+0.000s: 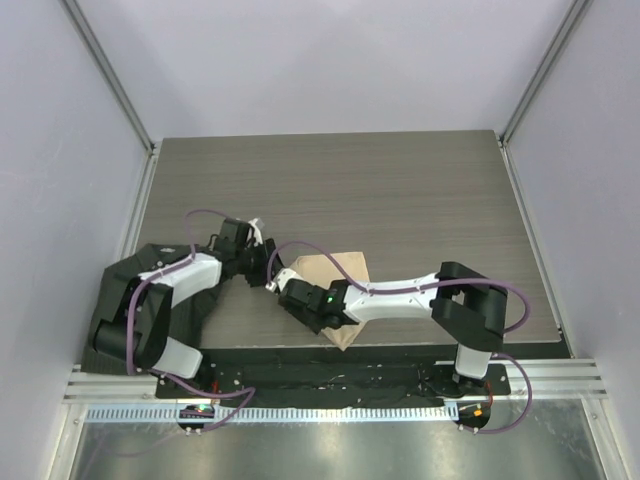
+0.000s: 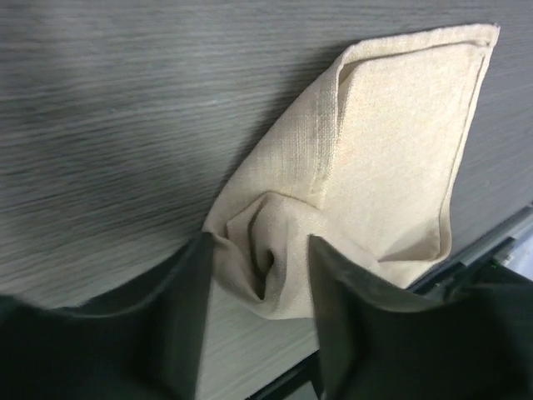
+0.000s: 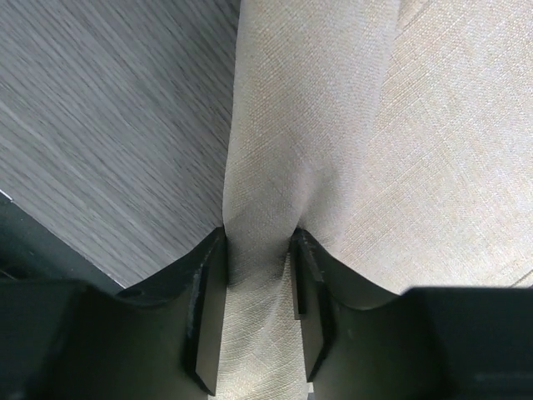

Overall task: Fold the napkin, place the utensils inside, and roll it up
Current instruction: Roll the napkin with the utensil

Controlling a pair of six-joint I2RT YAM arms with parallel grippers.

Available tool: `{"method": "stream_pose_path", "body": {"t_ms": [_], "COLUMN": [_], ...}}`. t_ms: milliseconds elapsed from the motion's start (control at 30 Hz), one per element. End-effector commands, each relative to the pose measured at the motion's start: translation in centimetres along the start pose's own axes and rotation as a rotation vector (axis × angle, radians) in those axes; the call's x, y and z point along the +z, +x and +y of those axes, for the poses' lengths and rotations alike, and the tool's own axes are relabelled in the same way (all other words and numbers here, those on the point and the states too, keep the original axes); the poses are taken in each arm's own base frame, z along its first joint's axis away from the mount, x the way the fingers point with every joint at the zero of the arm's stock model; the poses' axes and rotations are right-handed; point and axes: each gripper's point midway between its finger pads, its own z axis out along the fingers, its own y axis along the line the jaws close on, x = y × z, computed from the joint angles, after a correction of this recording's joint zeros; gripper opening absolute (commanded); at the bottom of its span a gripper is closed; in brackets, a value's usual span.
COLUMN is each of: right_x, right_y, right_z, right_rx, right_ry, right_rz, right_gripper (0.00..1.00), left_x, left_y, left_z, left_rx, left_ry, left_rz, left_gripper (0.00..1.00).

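Observation:
The beige napkin (image 1: pixel 338 270) lies partly folded on the table's near middle, one end reaching the front edge. My left gripper (image 1: pixel 266 266) is at its left corner. In the left wrist view the napkin (image 2: pixel 400 150) is bunched between the tips of my left gripper (image 2: pixel 258 258), which is half open. My right gripper (image 1: pixel 287 291) is just below it. In the right wrist view my right gripper (image 3: pixel 258 250) is closing around a raised fold of the napkin (image 3: pixel 433 125). No utensils are in view.
A dark wood-grain table (image 1: pixel 330 190) stretches to the back between pale walls. A black mat (image 1: pixel 280 355) runs along the front edge under the arm bases and under the left arm. The right arm reaches leftward across the napkin.

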Motion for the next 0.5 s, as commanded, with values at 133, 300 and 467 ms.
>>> {"method": "stream_pose_path", "body": {"t_ms": [133, 300, 467], "right_x": [0.6, -1.1, -2.2], "right_y": [4.3, 3.3, 1.7], "right_z": [3.6, 5.1, 5.0], "right_rx": [0.092, 0.178, 0.265], "right_ry": [-0.348, -0.574, -0.723], "right_rz": [0.107, 0.064, -0.005], "right_gripper": [0.31, 0.28, 0.27], "left_x": [-2.6, -4.2, -5.0], "left_y": [-1.4, -2.0, -1.2], "left_z": [2.5, 1.7, 0.1], "left_rx": [0.008, 0.017, 0.042], "left_ry": [-0.169, -0.115, 0.011], "left_rz": [-0.157, -0.276, -0.325], "left_gripper": [0.78, 0.83, 0.84]}}
